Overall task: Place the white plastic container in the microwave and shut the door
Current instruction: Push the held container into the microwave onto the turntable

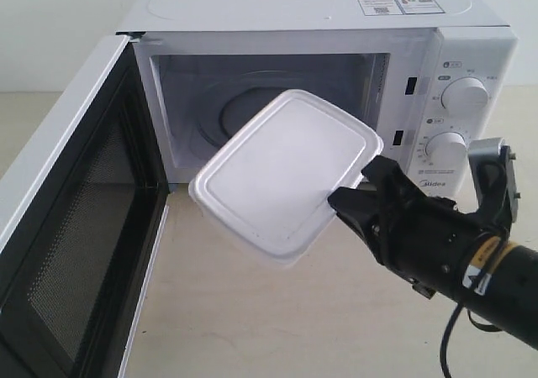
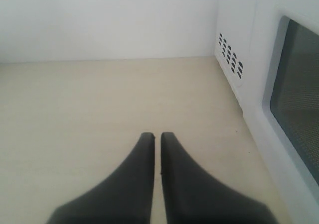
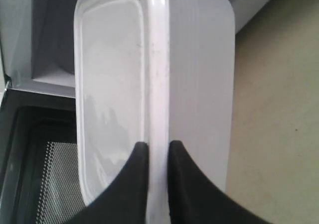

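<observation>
White plastic container (image 1: 282, 176) is off the bench (image 1: 252, 328), held in air right in front of the microwave (image 1: 471, 50) opening. It's tilted, w/ lid facing up & toward the front, and not inside yet. R gripper (image 1: 349, 195) pinches its rim on one long side: one of the fingers (image 3: 134, 184) on lid side, other on body side, narrow gap filled by the rim. Microwave sits toward bench's back edge, cavity open. Glass turntable (image 1: 239, 109) is partly hidden behind container; two knobs (image 1: 465, 95) on R panel. Door (image 1: 76, 218) stands wide open toward bench's front-left corner, mesh window visible. L gripper (image 2: 155, 135) is low over bare bench near door's outer face, tips nearly touching, nothing btwn them.
</observation>
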`<state>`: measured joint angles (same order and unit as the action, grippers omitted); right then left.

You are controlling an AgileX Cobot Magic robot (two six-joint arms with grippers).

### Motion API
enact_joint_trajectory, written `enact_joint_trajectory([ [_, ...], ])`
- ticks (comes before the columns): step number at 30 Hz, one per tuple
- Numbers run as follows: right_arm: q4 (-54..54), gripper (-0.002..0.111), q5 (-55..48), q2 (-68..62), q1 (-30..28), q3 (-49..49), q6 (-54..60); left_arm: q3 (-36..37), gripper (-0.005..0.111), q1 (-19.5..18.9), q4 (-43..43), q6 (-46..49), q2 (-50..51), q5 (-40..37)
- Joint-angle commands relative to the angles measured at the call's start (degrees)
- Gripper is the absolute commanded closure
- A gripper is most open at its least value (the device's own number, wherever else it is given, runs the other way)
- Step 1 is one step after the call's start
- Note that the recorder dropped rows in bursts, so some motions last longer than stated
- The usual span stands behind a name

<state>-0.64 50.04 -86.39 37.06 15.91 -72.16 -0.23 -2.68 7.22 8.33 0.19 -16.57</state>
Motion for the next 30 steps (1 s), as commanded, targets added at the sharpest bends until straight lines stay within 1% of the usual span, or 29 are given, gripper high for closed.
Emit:
enact_joint_trajectory([
  [1, 2.81, 0.108, 1.98, -2.24, 0.20, 4.20, -1.33, 0.23, 0.102, -0.13, -0.16, -0.27, -0.19, 0.04],
  [5, 4.32, 0.108, 1.97, -5.41, 0.85, 7.40, -3.10, 0.23, 0.102, -0.13, -0.16, -0.27, -0.19, 0.04],
  [9, 10.49, 0.108, 2.38, -8.82, 3.71, 10.38, -2.49, 0.23, 0.102, -0.13, -0.16, -0.27, -0.19, 0.04],
  [15, 20.86, 0.108, 2.42, -12.03, 7.40, 14.89, 2.01, 0.23, 0.102, -0.13, -0.16, -0.27, -0.19, 0.04],
  [22, 23.63, 0.108, 1.61, -14.19, 7.53, 19.66, 3.75, 0.23, 0.102, -0.13, -0.16, -0.27, -0.19, 0.04],
  [30, 31.54, 0.108, 2.41, -14.28, 7.53, 20.26, 6.16, 0.23, 0.102, -0.13, -0.16, -0.27, -0.19, 0.04],
])
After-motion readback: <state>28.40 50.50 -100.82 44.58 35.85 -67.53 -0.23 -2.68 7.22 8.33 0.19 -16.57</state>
